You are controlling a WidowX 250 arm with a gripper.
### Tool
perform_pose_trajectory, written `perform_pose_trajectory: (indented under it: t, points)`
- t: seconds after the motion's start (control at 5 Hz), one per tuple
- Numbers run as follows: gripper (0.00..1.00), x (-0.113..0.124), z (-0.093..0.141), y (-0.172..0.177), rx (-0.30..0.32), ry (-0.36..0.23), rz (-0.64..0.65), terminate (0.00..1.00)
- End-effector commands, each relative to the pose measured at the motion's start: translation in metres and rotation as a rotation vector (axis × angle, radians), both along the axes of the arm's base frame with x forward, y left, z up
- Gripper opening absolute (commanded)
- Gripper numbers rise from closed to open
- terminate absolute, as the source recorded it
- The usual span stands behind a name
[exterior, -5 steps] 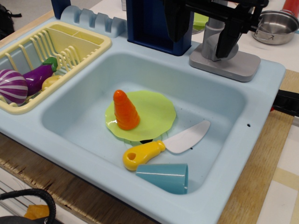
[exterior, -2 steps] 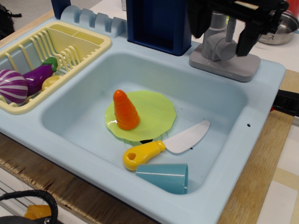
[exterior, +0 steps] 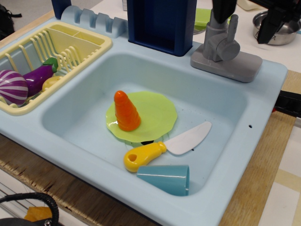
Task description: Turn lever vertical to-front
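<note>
The grey toy tap (exterior: 214, 35) stands on its flat grey base (exterior: 244, 66) at the sink's back right rim. A round grey knob sticks out from the column toward the front right, and the lever, a thin grey part, stands upright from it. My gripper (exterior: 247, 14) is at the top edge, above and behind the tap. Its black fingers (exterior: 272, 23) are spread wide, one on each side, touching nothing. It is open and empty.
The light blue sink (exterior: 75, 141) holds a green plate (exterior: 157, 113) with an orange carrot (exterior: 126, 110), a yellow-handled knife (exterior: 164, 148) and a blue cup (exterior: 164, 178). A yellow rack (exterior: 80, 44) with toy vegetables is at the left. A dark blue block (exterior: 162, 23) and a steel pot (exterior: 277, 33) stand behind.
My gripper has risen and moved right, off the tap it straddled a second ago. The tap and lever now show uncovered.
</note>
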State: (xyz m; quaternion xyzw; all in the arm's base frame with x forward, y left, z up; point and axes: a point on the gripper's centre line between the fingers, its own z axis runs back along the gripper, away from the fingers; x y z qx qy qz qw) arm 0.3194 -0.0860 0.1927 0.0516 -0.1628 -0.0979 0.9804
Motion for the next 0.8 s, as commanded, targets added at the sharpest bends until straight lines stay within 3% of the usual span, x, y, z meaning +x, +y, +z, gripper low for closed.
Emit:
perform_pose_trajectory:
  t: [0.0, 0.6]
  points:
    - [0.0, 0.006, 0.006, 0.005, 0.0, -0.041, 0.028, 0.0]
    - [0.0, -0.004, 0.006, 0.014, 0.018, -0.034, 0.076, 0.0]
